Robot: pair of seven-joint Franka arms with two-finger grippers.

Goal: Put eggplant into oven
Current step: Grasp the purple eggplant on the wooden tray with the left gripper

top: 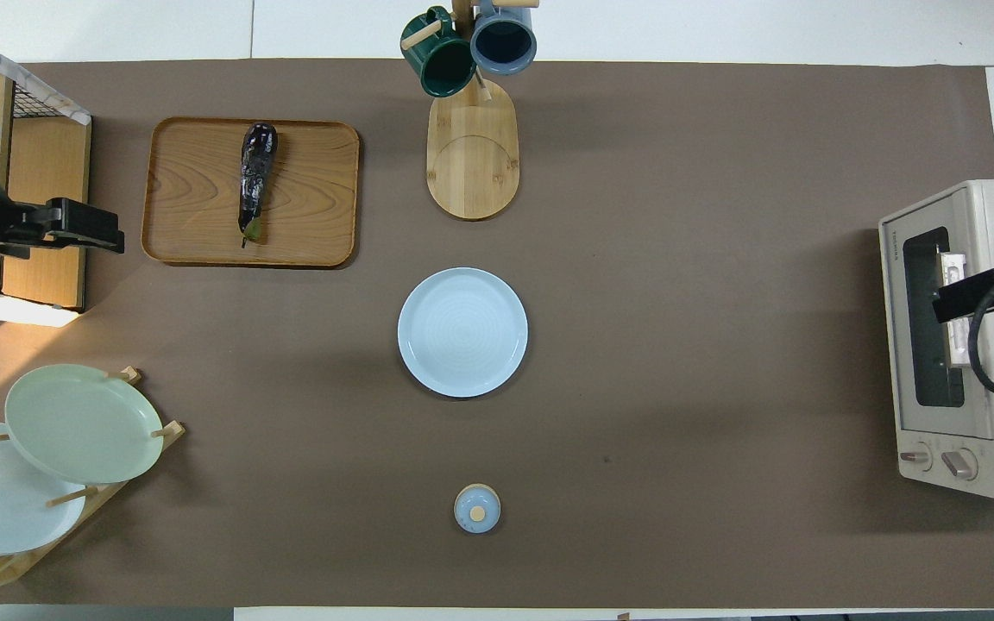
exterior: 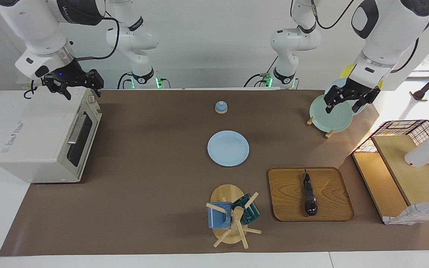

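The eggplant (exterior: 310, 196) (top: 255, 179), dark purple and glossy, lies lengthwise on a wooden tray (exterior: 287, 193) (top: 191, 194), its green stem end pointing toward the robots. The cream oven (exterior: 43, 137) (top: 954, 259) stands at the right arm's end of the table with its dark glass door shut. My left gripper (exterior: 342, 108) (top: 104, 240) hangs open and empty in the air by the plate rack, well apart from the eggplant. Above the oven's top, at the middle of its door side, my right gripper (exterior: 82, 93) (top: 954, 302) waits open and empty.
A light blue plate (exterior: 228, 148) lies mid-table, with a small domed lid (exterior: 221, 107) nearer the robots. A mug tree (exterior: 233, 217) holds two mugs beside the tray. The plate rack (exterior: 330, 115) and a wire-and-wood shelf (exterior: 404, 167) stand at the left arm's end.
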